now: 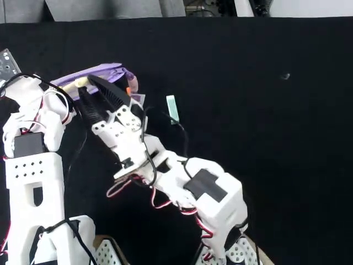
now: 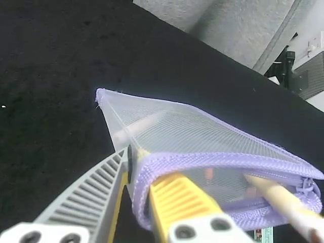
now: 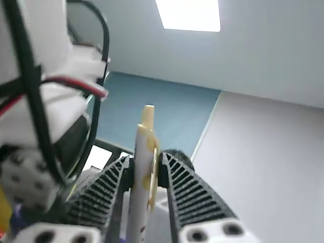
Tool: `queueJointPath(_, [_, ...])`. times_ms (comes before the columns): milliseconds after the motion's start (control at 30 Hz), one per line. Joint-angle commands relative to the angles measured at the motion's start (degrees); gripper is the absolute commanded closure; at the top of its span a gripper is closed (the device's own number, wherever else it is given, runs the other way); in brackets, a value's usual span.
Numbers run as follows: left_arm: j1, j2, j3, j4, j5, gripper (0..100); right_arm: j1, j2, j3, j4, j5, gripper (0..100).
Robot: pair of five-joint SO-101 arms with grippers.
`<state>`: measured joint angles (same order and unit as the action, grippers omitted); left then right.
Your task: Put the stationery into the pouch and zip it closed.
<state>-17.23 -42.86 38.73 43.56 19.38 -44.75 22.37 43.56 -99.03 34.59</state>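
The left gripper (image 2: 137, 169) pinched the rim of the pouch (image 2: 202, 134), which looked soft and floppy. The right gripper (image 3: 148, 161) squeezed a pencil (image 3: 146, 126), likely light and stiff, poking into the pouch's mouth.

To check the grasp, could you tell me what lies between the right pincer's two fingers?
A pale yellow stick, likely a pencil, is clamped between the fingers of the right pincer, in the right wrist view.

Overhead cam, close wrist cams; pouch (image 1: 105, 69) (image 2: 202, 131) in high+L.
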Motion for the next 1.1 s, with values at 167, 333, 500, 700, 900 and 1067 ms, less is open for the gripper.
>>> queueJointPath(167, [-1.89, -0.88, -0.57, -1.41, 0.53, 97, 1.41, -0.66, 0.84, 1.76, 0.88, 85.7])
queueJointPath(333, [-2.07, -0.88, -0.57, -1.41, 0.53, 97, 2.55, -1.80, -1.45, 14.07, 0.97, 81.4])
queueJointPath(500, [-2.42, -0.88, -0.66, -1.41, 0.53, 97, 6.07, -6.37, -3.12, 23.12, 0.88, 81.4])
queueJointPath(700, [-2.42, -0.88, -0.57, -1.76, 0.53, 97, 9.93, -19.12, -1.98, 38.33, 0.62, 81.5])
queueJointPath(900, [-5.76, -0.88, -1.01, -1.93, 0.70, 97, 11.87, -34.51, -2.77, 64.70, -5.19, 81.5])
queueJointPath(1067, [-9.98, -0.88, -1.01, -4.04, 0.88, 97, 14.95, -44.53, -5.93, 83.78, -20.57, 81.5])
